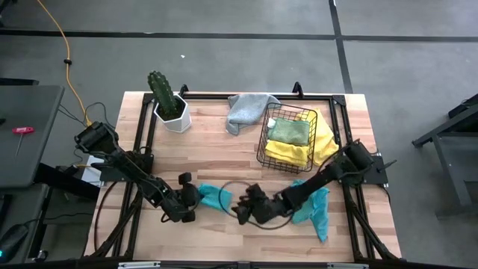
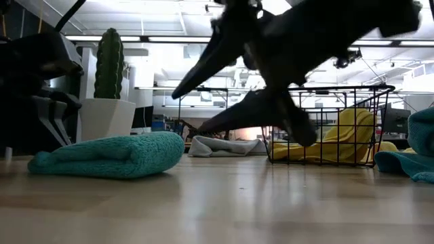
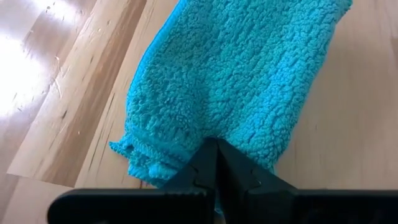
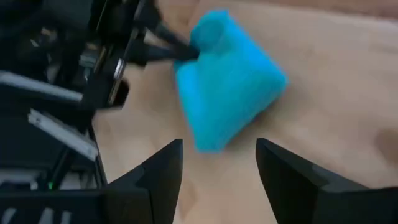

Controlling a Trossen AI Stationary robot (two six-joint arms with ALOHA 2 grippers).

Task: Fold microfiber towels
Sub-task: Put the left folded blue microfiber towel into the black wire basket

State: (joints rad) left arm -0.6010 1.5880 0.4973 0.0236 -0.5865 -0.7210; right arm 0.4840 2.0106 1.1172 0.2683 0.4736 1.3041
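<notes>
The left pincer (image 1: 196,196) is pinched tight on the edge of a folded teal towel (image 1: 215,197), its two fingers (image 3: 217,163) pressed together right at the towel's near hem. That towel lies flat on the wooden worktop (image 1: 209,153), a chunky little bundle stretching away from the left pincer toward the right one.

The right pincer (image 1: 240,209) sits just off the other end of the same towel, jaws spread wide and holding nothing. From its own wrist camera the teal bundle is straight ahead between the two dark fingers (image 4: 155,180), with a strip of bare wood between it and the fingertips.

A second teal towel (image 1: 315,209) is draped loosely under and behind the right arm, back toward its elbow. Farther out past the right pincer is a black wire basket (image 1: 287,138) with a light green towel (image 1: 290,131) inside on top of a yellow towel (image 1: 299,152) that spills over the side. A grey towel (image 1: 246,110) lies crumpled next to the basket, and a potted cactus (image 1: 168,101) stands well beyond the left pincer.
</notes>
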